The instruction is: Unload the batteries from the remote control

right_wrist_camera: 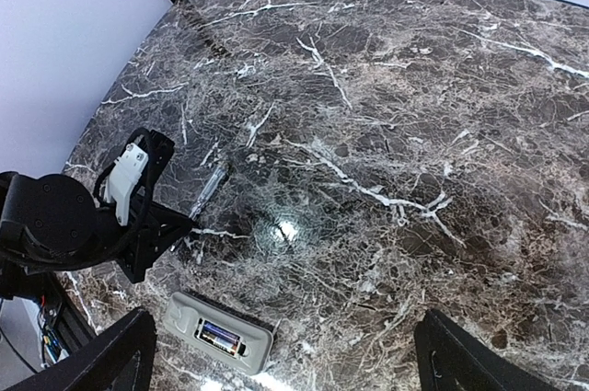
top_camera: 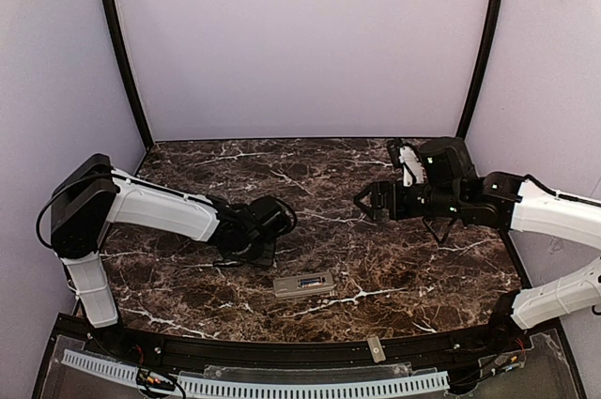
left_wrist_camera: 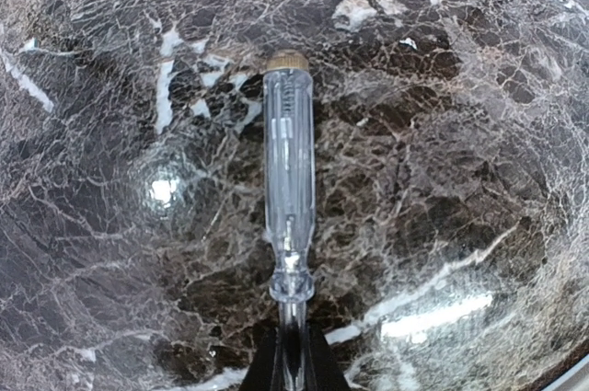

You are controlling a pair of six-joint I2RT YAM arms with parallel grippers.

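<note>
The remote control (top_camera: 303,284) lies back up on the marble table near the front middle. Its recess is open, with a battery (top_camera: 308,283) inside. It also shows in the right wrist view (right_wrist_camera: 219,334), with the battery (right_wrist_camera: 217,338) in the recess. My left gripper (top_camera: 255,247) is just left of and behind the remote. It is shut on the metal shaft of a clear-handled screwdriver (left_wrist_camera: 289,179), which lies low over the table and points away from the fingers (left_wrist_camera: 262,368). My right gripper (top_camera: 368,204) hangs open and empty above the table, right of and behind the remote. Its fingers (right_wrist_camera: 120,359) are spread wide.
A short flat grey cover piece (top_camera: 376,349) lies on the black front ledge. Purple walls close off the back and sides. The left arm's gripper (right_wrist_camera: 120,216) and the screwdriver (right_wrist_camera: 210,187) sit at the left in the right wrist view.
</note>
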